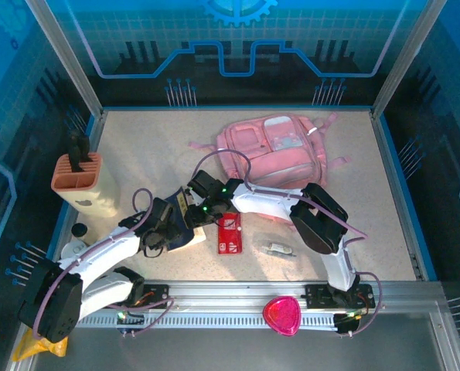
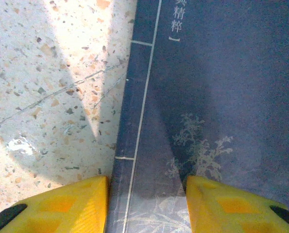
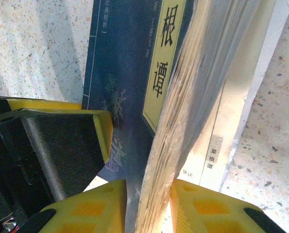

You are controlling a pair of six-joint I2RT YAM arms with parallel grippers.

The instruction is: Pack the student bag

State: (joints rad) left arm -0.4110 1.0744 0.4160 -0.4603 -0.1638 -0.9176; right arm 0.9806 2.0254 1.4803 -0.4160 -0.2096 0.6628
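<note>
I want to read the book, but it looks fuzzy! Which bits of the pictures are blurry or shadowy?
Right wrist view: the book's page edges blur close to the lens; the cover writing is sharp. Left wrist view: a dark shadow crosses the book, and bright light streaks the table. Top external view: the table is evenly lit, with blue-lit walls around it.

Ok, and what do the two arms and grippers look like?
Left arm and right arm: white shells, bulky black joint housings, lavender cables looping alongside, small green lights near the wrists. The left gripper and right gripper have bright yellow wedge-shaped fingers with diamond recesses.
</note>
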